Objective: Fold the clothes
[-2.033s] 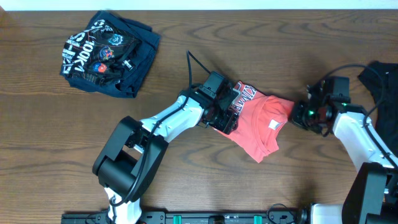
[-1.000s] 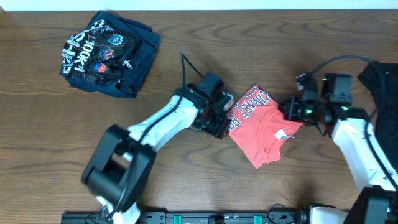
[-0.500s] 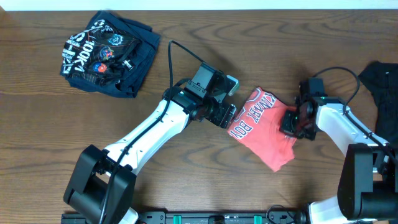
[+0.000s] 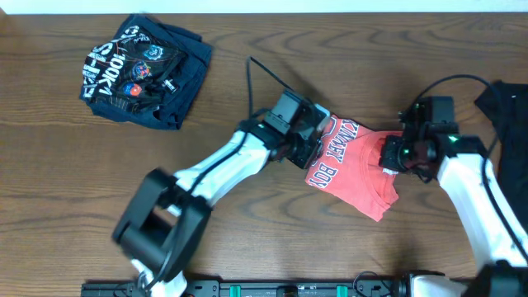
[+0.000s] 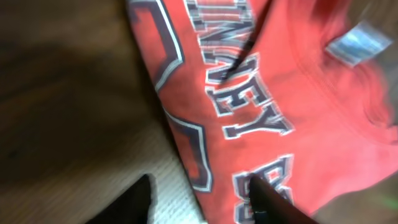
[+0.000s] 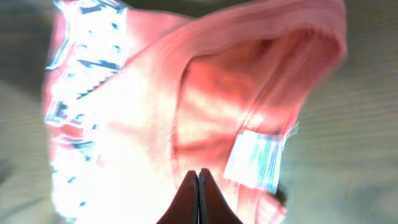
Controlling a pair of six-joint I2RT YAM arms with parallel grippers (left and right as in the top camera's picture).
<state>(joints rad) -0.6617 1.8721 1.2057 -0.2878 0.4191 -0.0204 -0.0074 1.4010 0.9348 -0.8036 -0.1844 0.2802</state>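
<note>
Obs., from the table's near side. The coral T-shirt (image 4: 356, 175) lies bunched on the wooden table (image 4: 66, 190), a little toward 3 o'clock from the middle, with its long axis running from 11 to 5 o'clock. Its block lettering (image 5: 249, 106) faces up along the 9 o'clock edge.

Left gripper (image 4: 320, 142): at the shirt's 10 o'clock corner. Fingers (image 5: 140, 200) spread. The lettered edge of the shirt lies between them, with one tip over bare wood and the other over the fabric. Not clamped; a strip of table shows between the outer finger and the cloth.

Right gripper (image 4: 391, 154): at the shirt's 2 o'clock side, above the collar (image 6: 273, 81). Fingers pressed tightly together, with no gap visible, empty above the fabric just beside the neck opening. The white label (image 6: 255, 158) sits close on the near side of the tips.

Other clothes, both well apart from the arms' work:
- navy garment (image 4: 140, 73), white print up, crumpled at the table's 10 o'clock corner
- black garment (image 4: 505, 103), at the 3 o'clock edge and partly out of view
</note>
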